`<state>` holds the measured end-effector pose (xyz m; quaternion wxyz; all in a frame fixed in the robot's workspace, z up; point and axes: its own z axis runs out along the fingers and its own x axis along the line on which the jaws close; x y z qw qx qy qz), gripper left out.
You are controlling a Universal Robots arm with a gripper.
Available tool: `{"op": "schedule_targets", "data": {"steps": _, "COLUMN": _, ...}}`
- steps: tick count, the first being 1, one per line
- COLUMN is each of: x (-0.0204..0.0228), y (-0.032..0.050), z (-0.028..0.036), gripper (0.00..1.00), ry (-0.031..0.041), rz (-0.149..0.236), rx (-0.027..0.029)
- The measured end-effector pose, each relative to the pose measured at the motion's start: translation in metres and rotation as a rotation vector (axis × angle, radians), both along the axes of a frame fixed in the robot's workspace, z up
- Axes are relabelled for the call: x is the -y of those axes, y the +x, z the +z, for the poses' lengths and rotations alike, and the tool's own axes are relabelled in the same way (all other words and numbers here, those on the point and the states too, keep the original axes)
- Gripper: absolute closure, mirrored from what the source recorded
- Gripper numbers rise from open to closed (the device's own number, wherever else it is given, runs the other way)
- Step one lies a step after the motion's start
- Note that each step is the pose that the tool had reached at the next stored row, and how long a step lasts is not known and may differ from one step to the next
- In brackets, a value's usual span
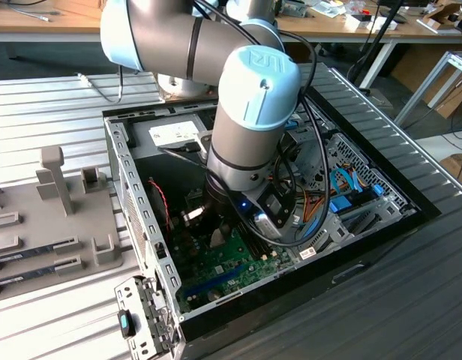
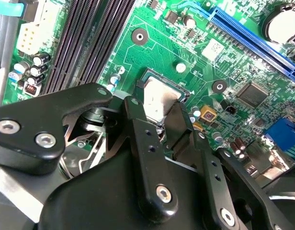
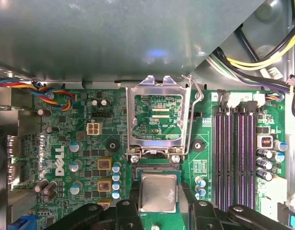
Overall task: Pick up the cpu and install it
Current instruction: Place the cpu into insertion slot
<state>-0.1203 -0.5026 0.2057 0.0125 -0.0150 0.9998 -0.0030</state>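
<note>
1. From the exterior view, the arm [image 1: 246, 127] reaches down into the open computer case [image 1: 137, 217] and blocks the spot where it works
2. In the second wrist view the black fingers [image 2: 147, 143] cover a good part of the cpu [image 2: 159, 96]; in the first wrist view one edge of it is lost behind the gripper [image 3: 158, 199]
3. The fingers are closed against two opposite sides of the cpu, clamping it
4. The cpu is right at the socket [image 3: 157, 168] on the green motherboard [image 3: 205, 163], near the memory slots [image 3: 236, 148]; I can't tell if it's fully seated
5. It lies flat, silver top up, and being square has no long axis; its edges line up with the socket, whose load plate [image 3: 159, 117] stands swung open
</note>
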Motion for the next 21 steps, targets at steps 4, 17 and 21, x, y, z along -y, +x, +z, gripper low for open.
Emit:
{"op": "schedule_targets", "data": {"steps": 4, "x": -0.0002, "y": -0.0001, "z": -0.0018, "gripper": 0.55, "ry": -0.0001, "rz": -0.001, "rx": 0.0000}}
{"op": "schedule_targets", "data": {"steps": 17, "x": -0.0002, "y": -0.0007, "z": -0.0057, "gripper": 0.57, "ry": -0.0003, "rz": -0.001, "rx": -0.0002}}
{"op": "schedule_targets", "data": {"steps": 21, "x": -0.0002, "y": -0.0007, "z": -0.0059, "gripper": 0.58, "ry": -0.0001, "rz": -0.001, "rx": -0.0001}}
